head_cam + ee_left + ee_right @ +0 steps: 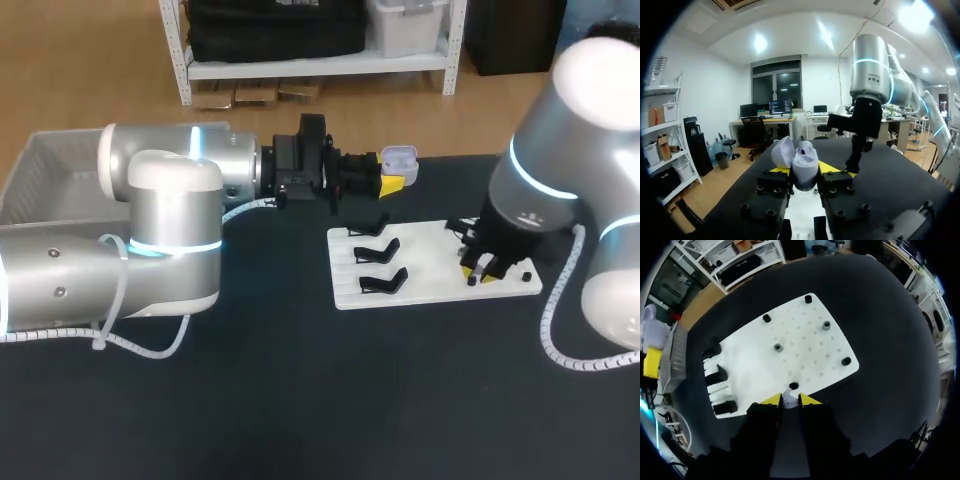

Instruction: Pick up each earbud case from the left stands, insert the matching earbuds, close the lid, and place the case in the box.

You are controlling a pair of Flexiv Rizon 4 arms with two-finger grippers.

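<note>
My left gripper (392,182) is held above the table behind the white board (430,262), shut on an open white earbud case (398,159). In the left wrist view the case (805,170) sits between the fingers with its lid (782,151) swung open and one earbud (806,146) seated inside. My right gripper (480,268) hangs low over the board's right part. In its wrist view its yellow tips (790,401) pinch a small white earbud (789,400) beside a black peg (794,386). Three empty black stands (378,256) line the board's left side.
A grey bin (50,180) stands at the table's far left, behind my left arm. Several black pegs (778,347) are spread over the white board (805,350). Dark tabletop (330,400) runs in front of the board.
</note>
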